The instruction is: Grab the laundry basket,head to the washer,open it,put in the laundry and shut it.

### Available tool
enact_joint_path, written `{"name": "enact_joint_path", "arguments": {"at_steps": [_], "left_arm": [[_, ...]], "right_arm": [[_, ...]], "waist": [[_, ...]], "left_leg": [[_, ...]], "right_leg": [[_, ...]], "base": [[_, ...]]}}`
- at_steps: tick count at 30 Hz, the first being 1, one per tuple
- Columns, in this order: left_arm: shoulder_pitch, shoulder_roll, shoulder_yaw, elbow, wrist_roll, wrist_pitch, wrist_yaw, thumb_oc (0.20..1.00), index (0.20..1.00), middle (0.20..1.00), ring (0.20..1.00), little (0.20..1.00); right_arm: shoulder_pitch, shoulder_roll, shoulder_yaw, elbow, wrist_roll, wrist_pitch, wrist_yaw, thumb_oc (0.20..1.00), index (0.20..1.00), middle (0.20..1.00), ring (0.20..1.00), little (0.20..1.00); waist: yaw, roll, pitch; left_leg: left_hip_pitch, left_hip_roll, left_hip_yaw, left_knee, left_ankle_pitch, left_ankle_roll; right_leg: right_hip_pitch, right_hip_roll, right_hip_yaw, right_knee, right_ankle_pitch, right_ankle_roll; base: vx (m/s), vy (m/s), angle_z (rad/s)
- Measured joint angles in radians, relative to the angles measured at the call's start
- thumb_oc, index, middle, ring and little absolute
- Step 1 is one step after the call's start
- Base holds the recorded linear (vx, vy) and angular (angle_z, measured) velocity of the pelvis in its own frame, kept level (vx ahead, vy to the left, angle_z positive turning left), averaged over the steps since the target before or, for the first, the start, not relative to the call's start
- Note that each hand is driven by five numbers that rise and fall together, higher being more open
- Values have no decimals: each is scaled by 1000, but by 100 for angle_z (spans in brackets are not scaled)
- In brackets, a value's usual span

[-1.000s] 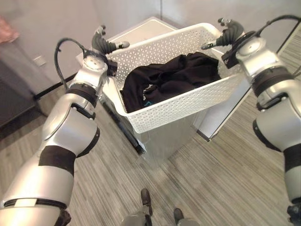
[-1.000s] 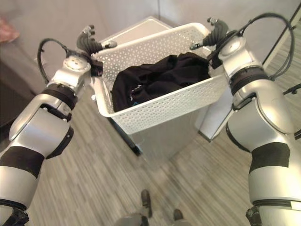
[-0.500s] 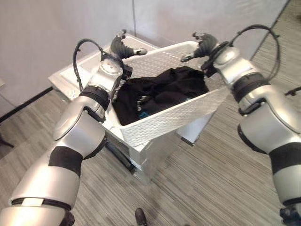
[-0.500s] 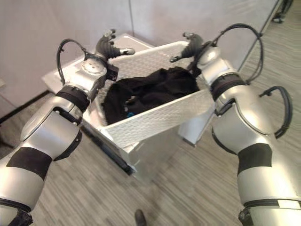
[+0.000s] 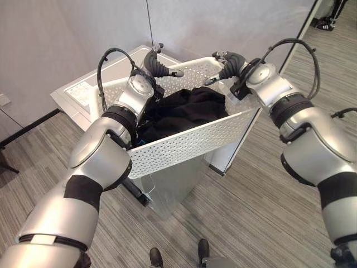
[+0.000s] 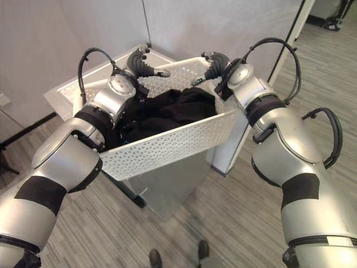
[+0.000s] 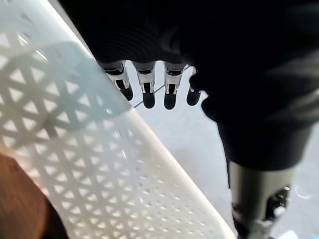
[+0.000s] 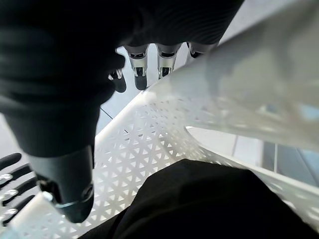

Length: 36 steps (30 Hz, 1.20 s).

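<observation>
A white perforated laundry basket (image 5: 189, 142) rests on top of the washer between my two arms, with black laundry (image 5: 184, 109) heaped inside. My left hand (image 5: 153, 62) is open over the basket, its fingers (image 7: 147, 89) spread. My right hand (image 5: 228, 61) is open at the basket's right end, fingers (image 8: 139, 64) spread above the dark cloth (image 8: 209, 199). The white washer (image 5: 83, 89) stands directly behind and beneath the basket, its lid down.
A grey wall (image 5: 67, 33) rises behind the washer, with a dark baseboard (image 5: 28, 131) at its foot. A framed panel (image 5: 298, 28) stands at the back right, a person's shoes (image 5: 326, 22) past it. Striped grey floor (image 5: 262, 206) lies open to the right.
The whole picture has swung, so the camera moved. The washer now sits closer under the basket. Both hands stay open, not holding the basket.
</observation>
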Motion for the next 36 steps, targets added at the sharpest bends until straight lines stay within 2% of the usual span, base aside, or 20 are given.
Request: {"name": "enact_joint_path", "arguments": {"at_steps": [7,11,12,16,18,24,29,31,33,34,36], "left_arm": [[0,-7,5,-28,1,-3,3,1000,1000,1000,1000,1000],[0,-9,6,-50,6,-19,5,1000,1000,1000,1000,1000],[1,-9,6,-50,27,-21,5,1000,1000,1000,1000,1000],[0,-9,6,-53,45,-25,5,1000,1000,1000,1000,1000],[0,-9,6,-57,72,-27,5,1000,1000,1000,1000,1000],[0,18,32,-67,78,-48,8,1000,1000,1000,1000,1000],[-5,110,69,-107,78,-68,35,1000,1000,1000,1000,1000],[-11,209,74,-135,77,-81,48,1000,1000,1000,1000,1000],[-14,276,84,-139,77,-96,58,1000,1000,1000,1000,1000],[10,372,129,-221,78,-104,59,1000,1000,1000,1000,1000],[31,498,179,-268,77,-129,82,1000,1000,1000,1000,1000]], "right_arm": [[-32,-31,94,4,-133,-9,5,1000,1000,1000,1000,1000],[-55,-65,157,15,-241,-19,4,1000,1000,1000,1000,1000],[-65,-73,207,11,-295,-30,6,1000,1000,1000,1000,1000],[-67,-111,211,12,-403,-75,8,1000,1000,1000,1000,1000],[-72,-133,285,12,-475,-90,8,1000,1000,1000,1000,1000],[-87,-195,290,-8,-567,-125,-38,1000,1000,1000,1000,1000],[-134,-315,289,-102,-610,-161,-117,1000,1000,1000,1000,1000],[-174,-422,300,-169,-633,-168,-161,1000,1000,1000,1000,1000],[-202,-484,302,-171,-650,-164,-181,1000,1000,1000,1000,1000],[-219,-626,299,-292,-651,-184,-192,1000,1000,1000,1000,1000],[-219,-766,280,-372,-652,-194,-216,1000,1000,1000,1000,1000]], "waist": [[6,-2,-3],[3,-15,-20],[3,-17,-23],[5,-25,-29],[4,-29,-36],[3,-29,-39],[4,-29,-39],[3,-28,-39],[1,-28,-40],[4,-27,-40],[-4,-28,-40]], "left_leg": [[5,-7,-7,-14,-4,5],[13,-13,0,-20,-5,6],[16,-14,1,-22,-5,7],[27,-16,2,-33,-5,7],[27,-19,2,-33,-5,7],[29,-22,4,-35,-7,10],[53,-26,9,-38,-6,11],[82,-28,14,-45,-6,11],[103,-29,14,-47,-7,10],[108,-30,15,-47,-7,10],[120,-29,19,-49,-7,10]], "right_leg": [[1,-13,-4,3,-3,4],[5,-17,-1,3,-4,6],[6,-15,0,3,-4,6],[11,-16,1,4,-6,9],[10,-16,2,4,-7,11],[10,-19,5,4,-8,15],[30,-21,13,-1,-9,16],[60,-20,15,-9,-14,22],[82,-21,15,-17,-14,23],[87,-21,16,-17,-16,23],[101,-21,17,-23,-17,23]], "base": [[38,23,4],[43,30,-3],[0,0,0],[8,7,0],[0,0,0],[21,9,-1],[-1,2,-5],[-19,-6,-1],[-71,-18,0],[-54,-12,0],[-32,-10,-2]]}}
